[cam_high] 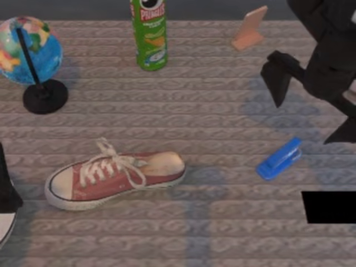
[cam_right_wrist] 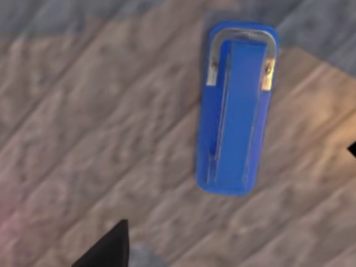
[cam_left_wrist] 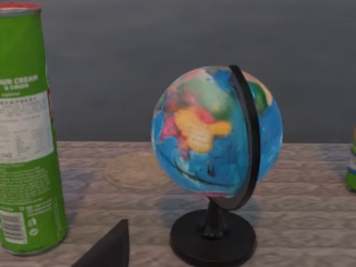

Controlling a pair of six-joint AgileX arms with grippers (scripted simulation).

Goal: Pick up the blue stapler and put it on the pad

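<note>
On the tabletop your right gripper, fingers apart, hovers above the blue stapler; drop straight, straddle its narrow sides.

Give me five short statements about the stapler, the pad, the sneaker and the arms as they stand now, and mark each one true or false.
1. The blue stapler lies on the table, not on the pad. True.
2. The right hand is shut on the stapler. False: it hangs open above the table, apart from the stapler, which lies free.
3. The red sneaker lies on the pad. False: it lies on the table's left half, far from the pad at the right edge.
4. The green can stands upright near the table's far edge. True.
5. The globe stands between the stapler and the pad. False: it stands at the far left corner.
</note>
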